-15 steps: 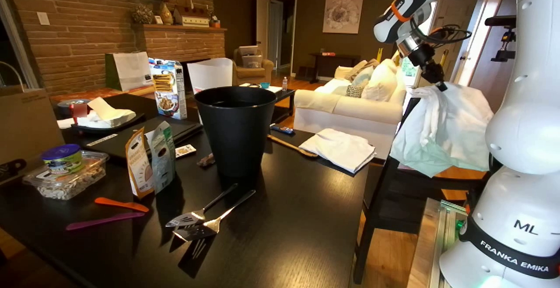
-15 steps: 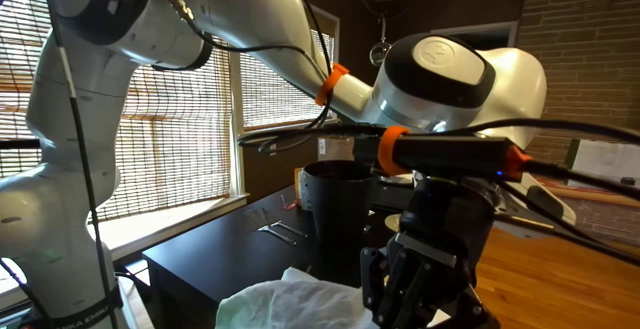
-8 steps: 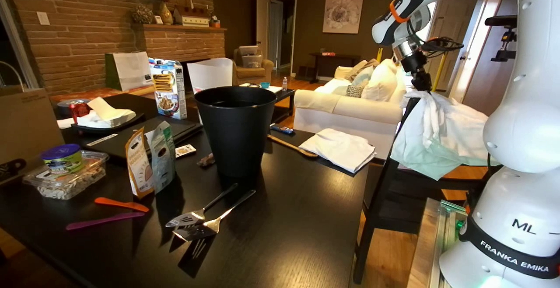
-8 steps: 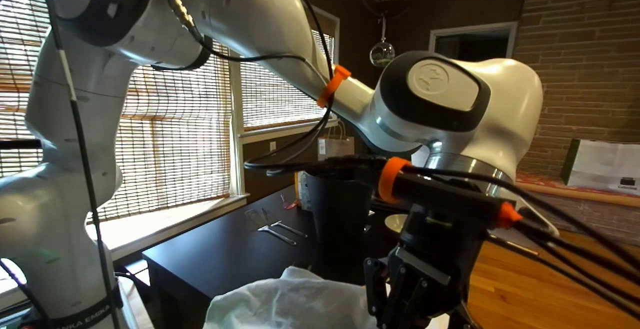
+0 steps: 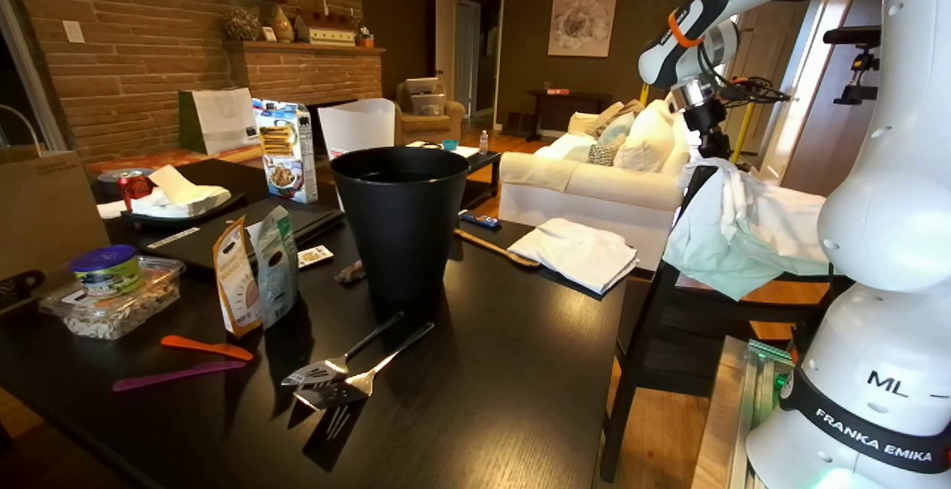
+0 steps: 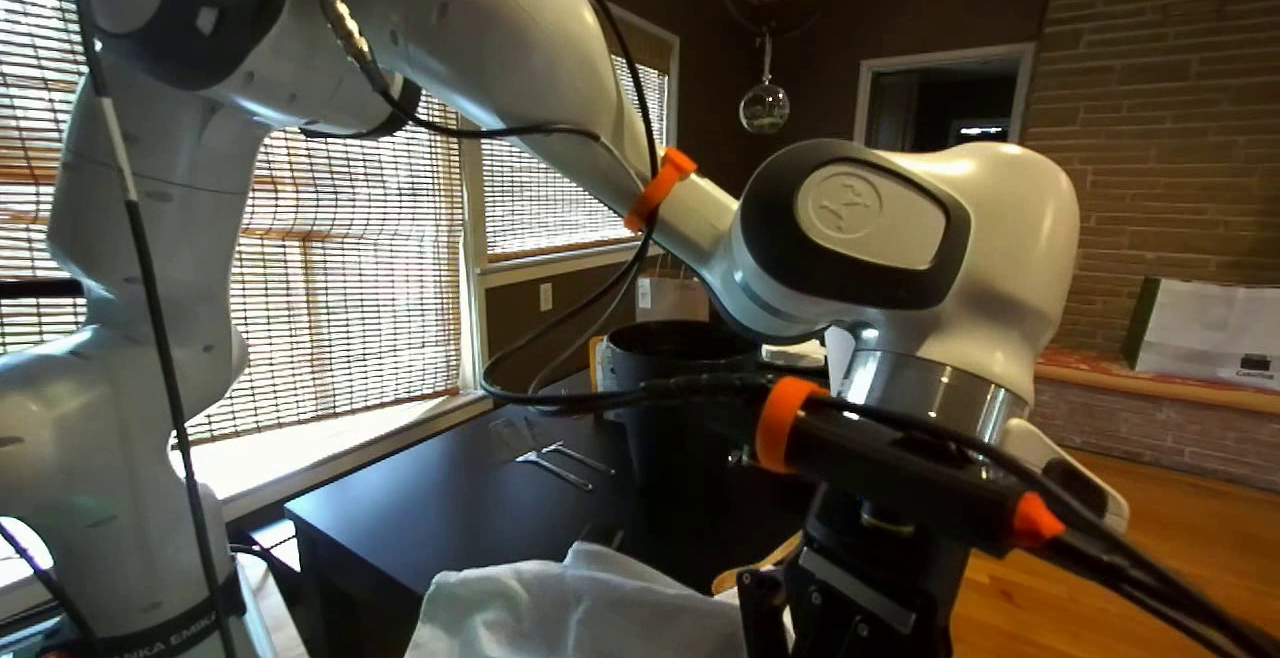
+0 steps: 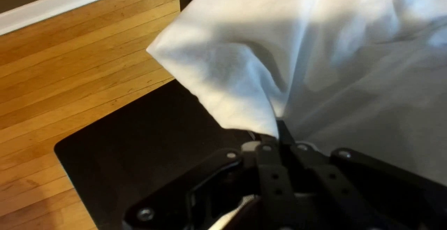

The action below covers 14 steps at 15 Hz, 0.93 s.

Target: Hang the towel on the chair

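Note:
The white rumpled towel (image 5: 743, 232) lies over the top of the dark chair (image 5: 645, 333) and hides much of its upper back. Its lower edge hangs in front of the back. In an exterior view the towel (image 6: 570, 608) shows at the bottom edge. My gripper (image 5: 717, 151) points down at the towel's upper edge, by the top of the chair's post. In the wrist view the gripper (image 7: 279, 135) is shut on the towel (image 7: 237, 93), with a fold pinched between the fingertips. The fingertips are cut off in an exterior view, where the gripper (image 6: 800, 628) shows partly.
The black table (image 5: 520, 370) stands beside the chair, with a tall black bin (image 5: 401, 229), a flat white folded item (image 5: 576, 251) and metal spatulas (image 5: 349, 381). A pale sofa (image 5: 587, 192) stands behind. The wrist view shows a dark flat panel (image 7: 139, 146) above wood floor (image 7: 87, 72).
My gripper has moved down and swung more upright, still holding the towel. The towel's upper part has sunk lower onto the chair back.

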Tool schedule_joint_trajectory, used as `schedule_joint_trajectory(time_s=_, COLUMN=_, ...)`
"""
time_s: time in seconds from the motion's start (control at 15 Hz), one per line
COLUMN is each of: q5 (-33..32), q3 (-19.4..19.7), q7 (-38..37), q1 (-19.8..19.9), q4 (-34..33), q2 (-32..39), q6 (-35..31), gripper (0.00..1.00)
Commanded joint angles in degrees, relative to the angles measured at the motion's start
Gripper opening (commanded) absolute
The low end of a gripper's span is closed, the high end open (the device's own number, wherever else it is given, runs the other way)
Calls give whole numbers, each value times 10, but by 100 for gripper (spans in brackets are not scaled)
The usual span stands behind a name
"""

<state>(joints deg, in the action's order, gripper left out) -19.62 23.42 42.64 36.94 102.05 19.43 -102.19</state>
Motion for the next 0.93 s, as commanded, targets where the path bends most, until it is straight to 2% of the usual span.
schedule_joint_trajectory(time_s=0.0, q5=4, q3=-5, q7=0, q1=12, q4=25, q2=-16, q6=-43, gripper=1)
schedule_joint_trajectory(time_s=0.13, q5=3, q3=-5, q7=2, q1=14, q4=28, q2=-13, q6=-47, gripper=1)
schedule_joint_trajectory(time_s=0.2, q5=3, q3=-5, q7=3, q1=14, q4=30, q2=-13, q6=-46, gripper=25)
schedule_joint_trajectory(time_s=0.87, q5=9, q3=-8, q7=11, q1=14, q4=28, q2=-22, q6=-41, gripper=92)
